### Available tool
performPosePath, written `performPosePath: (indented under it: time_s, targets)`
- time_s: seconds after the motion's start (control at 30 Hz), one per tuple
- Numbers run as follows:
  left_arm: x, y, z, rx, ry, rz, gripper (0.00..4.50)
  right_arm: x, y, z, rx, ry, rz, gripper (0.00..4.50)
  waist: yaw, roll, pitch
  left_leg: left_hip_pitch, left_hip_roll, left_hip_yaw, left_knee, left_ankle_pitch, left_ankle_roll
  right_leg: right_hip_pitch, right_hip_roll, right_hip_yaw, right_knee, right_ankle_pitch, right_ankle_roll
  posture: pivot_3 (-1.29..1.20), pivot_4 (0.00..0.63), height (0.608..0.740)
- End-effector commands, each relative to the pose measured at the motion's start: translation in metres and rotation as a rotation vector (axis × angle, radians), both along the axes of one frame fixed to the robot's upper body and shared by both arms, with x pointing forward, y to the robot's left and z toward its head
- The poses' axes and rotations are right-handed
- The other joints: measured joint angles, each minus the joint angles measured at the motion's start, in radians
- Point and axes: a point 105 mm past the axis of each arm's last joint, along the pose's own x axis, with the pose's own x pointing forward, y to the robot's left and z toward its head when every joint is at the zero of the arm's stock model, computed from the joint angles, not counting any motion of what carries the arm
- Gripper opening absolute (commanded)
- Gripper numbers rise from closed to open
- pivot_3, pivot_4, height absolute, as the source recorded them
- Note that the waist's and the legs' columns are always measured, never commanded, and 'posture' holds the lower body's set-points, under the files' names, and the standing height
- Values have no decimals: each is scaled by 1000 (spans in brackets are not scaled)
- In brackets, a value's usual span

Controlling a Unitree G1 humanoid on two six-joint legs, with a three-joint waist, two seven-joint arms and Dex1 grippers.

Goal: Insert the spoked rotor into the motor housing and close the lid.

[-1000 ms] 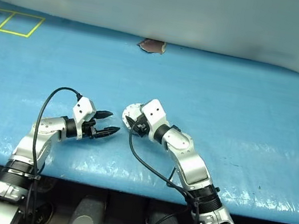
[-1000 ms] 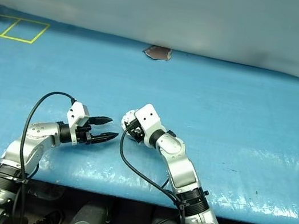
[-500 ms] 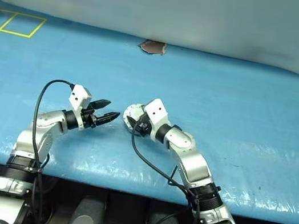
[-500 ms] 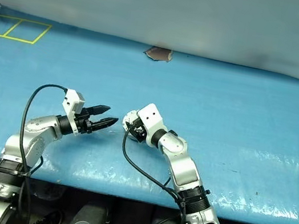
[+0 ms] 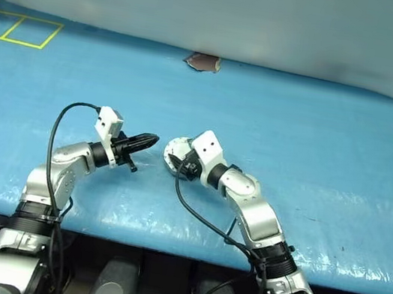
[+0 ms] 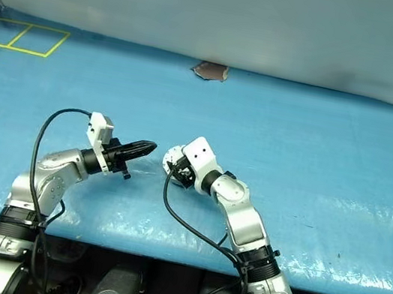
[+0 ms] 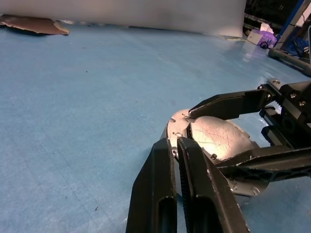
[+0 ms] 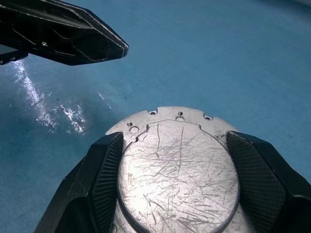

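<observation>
Left gripper (image 5: 151, 139) closed, one lid (image 8: 177, 170) held by the right

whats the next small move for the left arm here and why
Probably ease the left gripper forward to press the lid with its shut fingers. The right gripper holds the round silver assembly by its sides on the blue table, scratched flat face showing. The left fingertips sit just short of its edge, apart from it, so a gentle push looks next.

A robot test lab or workshop: a table (image 5: 320, 138) under blue plastic sheeting with yellow tape squares (image 5: 15, 29), and cluttered equipment (image 7: 279, 34) far beyond the left pincer (image 7: 177, 145).
</observation>
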Motion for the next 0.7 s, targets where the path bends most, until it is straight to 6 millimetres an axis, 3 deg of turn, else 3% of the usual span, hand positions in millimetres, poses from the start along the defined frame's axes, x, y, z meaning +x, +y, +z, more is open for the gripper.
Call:
performPosePath:
  time_s: [0.03, 0.53, 0.7]
  targets:
    - [0, -7, 12, -5, -34, -43, 166, -6, -9, -30, -71, 105, -20, 3053, 0, 0, 0, 0, 0, 0, 0, 0, 0, 0, 0, 0, 0, 0, 0, 0, 150, 740]
    - [4, -20, -15, 113, 31, -54, 166, -6, -9, -30, -77, 101, -21, 3053, 1, 0, 0, 0, 0, -1, 0, 0, 0, 0, 0, 0, 0, -1, 1, 0, 150, 740]
    - [5, -28, -19, 72, 66, -62, 166, -6, -8, -29, -76, 99, -19, 3053, 3, 0, 0, 0, 0, -1, 0, 0, 0, 0, 0, 0, 0, -1, 1, 0, 150, 740]
